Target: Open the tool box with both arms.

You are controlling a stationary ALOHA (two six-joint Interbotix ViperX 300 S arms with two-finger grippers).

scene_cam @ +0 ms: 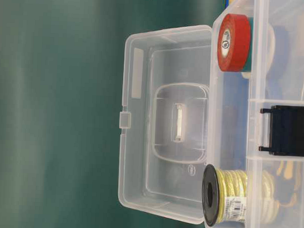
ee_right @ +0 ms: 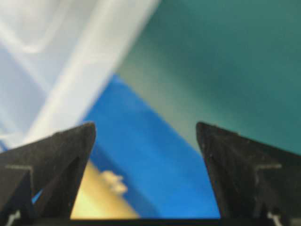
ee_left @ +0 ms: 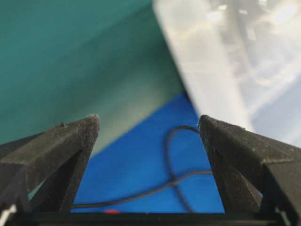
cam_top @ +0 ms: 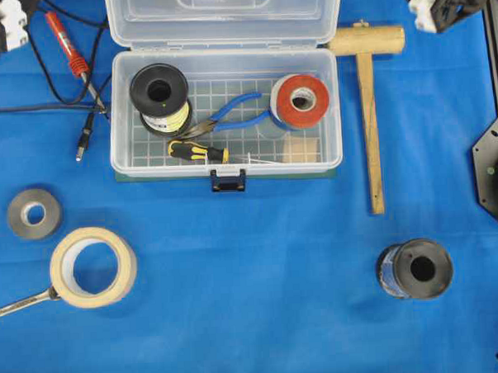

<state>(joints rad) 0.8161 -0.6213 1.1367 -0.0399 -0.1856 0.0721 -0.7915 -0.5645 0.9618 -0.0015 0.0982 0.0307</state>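
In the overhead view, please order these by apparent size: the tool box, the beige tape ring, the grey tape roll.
1. tool box
2. beige tape ring
3. grey tape roll

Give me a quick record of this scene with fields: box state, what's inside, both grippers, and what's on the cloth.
tool box: lid swung fully back, open
inside: black wire spool, red tape roll, blue pliers, screwdriver
left gripper: open, empty
right gripper: open, empty
on cloth: wooden mallet, masking tape, grey tape, dark spool
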